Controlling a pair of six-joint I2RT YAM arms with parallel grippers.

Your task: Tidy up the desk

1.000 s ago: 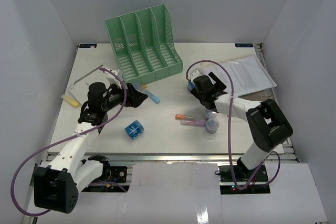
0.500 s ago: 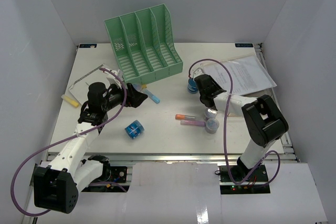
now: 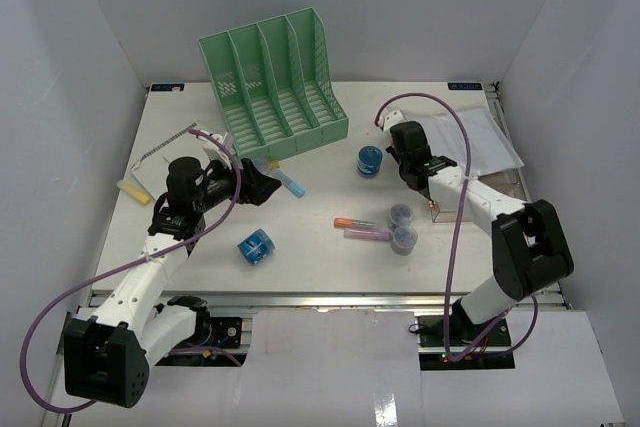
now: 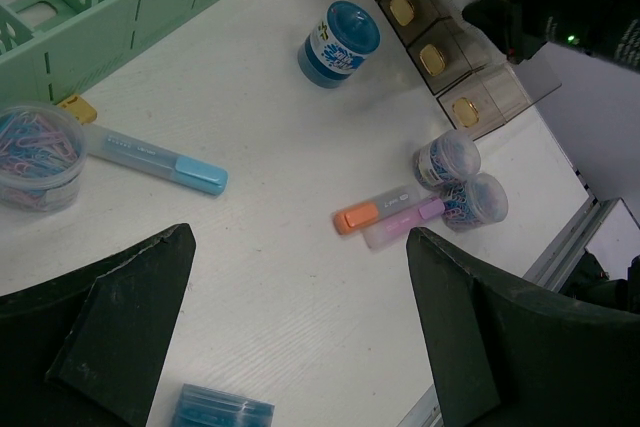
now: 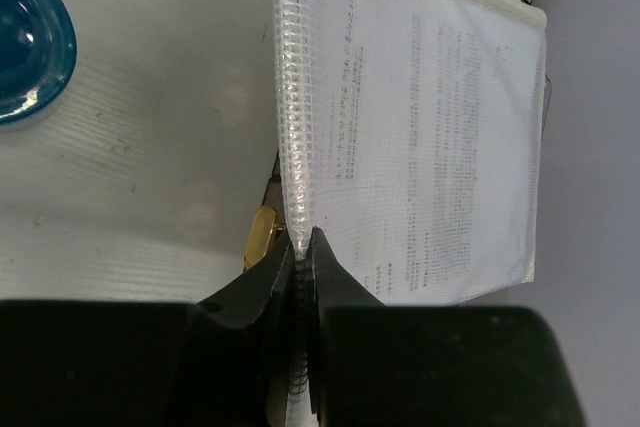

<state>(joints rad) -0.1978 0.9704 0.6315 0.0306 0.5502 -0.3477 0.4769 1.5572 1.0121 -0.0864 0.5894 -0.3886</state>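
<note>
The white desk (image 3: 320, 267) carries scattered stationery. My right gripper (image 3: 418, 147) (image 5: 300, 242) is shut on the ribbed left edge of a clear document sleeve (image 3: 480, 137) (image 5: 420, 127) holding printed sheets, at the right rear. The blue tub (image 3: 370, 160) (image 5: 25, 47) sits just to its left. Left of centre, my left gripper (image 3: 262, 187) (image 4: 300, 237) hovers open with nothing between its fingers. Below it lie a small blue box (image 3: 255, 246) (image 4: 225, 412) and a light blue highlighter (image 3: 290, 183) (image 4: 160, 157).
A green file rack (image 3: 275, 82) stands at the back. Orange (image 3: 352, 222) and purple (image 3: 368, 234) highlighters and two paper-clip jars (image 3: 402, 227) lie mid-desk. A clear drawer tray with gold knobs (image 4: 430, 47) sits under the sleeve. A paper-clip tub (image 4: 35, 157), a yellow item (image 3: 133, 191) and papers (image 3: 165, 152) are left.
My right gripper has swung right, away from the blue tub, and closed on the sleeve's edge. The left arm has not moved.
</note>
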